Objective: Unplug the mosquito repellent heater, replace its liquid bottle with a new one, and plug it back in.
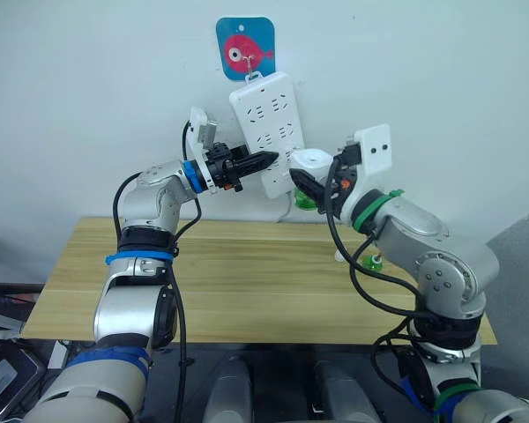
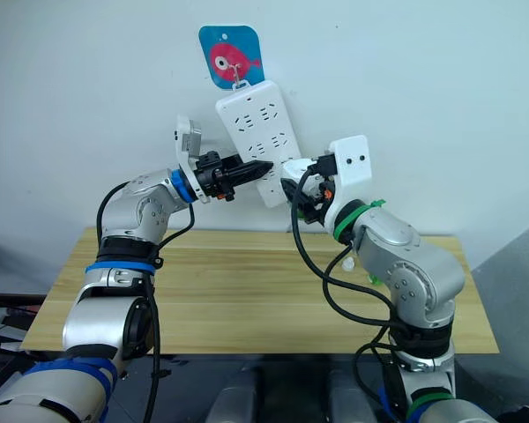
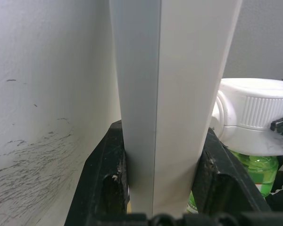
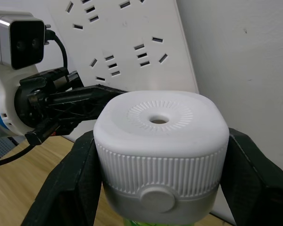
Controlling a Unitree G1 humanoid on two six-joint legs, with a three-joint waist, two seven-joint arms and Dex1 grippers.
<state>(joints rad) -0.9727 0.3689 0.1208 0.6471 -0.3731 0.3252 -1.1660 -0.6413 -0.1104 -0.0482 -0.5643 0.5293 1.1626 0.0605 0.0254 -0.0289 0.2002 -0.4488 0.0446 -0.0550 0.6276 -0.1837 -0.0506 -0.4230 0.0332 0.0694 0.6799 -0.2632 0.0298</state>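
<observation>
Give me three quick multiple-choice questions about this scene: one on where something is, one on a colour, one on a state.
1. Where does the power strip hang?
A. on the wall
B. flat on the table
C. on the floor

2. What colour is the bottle under the heater?
A. red
B. green
C. blue

3. What is the left gripper doing?
A. hanging open over the table
B. clamping the power strip's edge
C. holding the bottle

Answers: 1 A, it hangs from a hook below a fish sticker; 2 B, green shows beneath the white heater; 3 B, its fingers press both sides of the strip.

White heater (image 4: 160,155) — upright, green bottle (image 3: 257,172) beneath
</observation>
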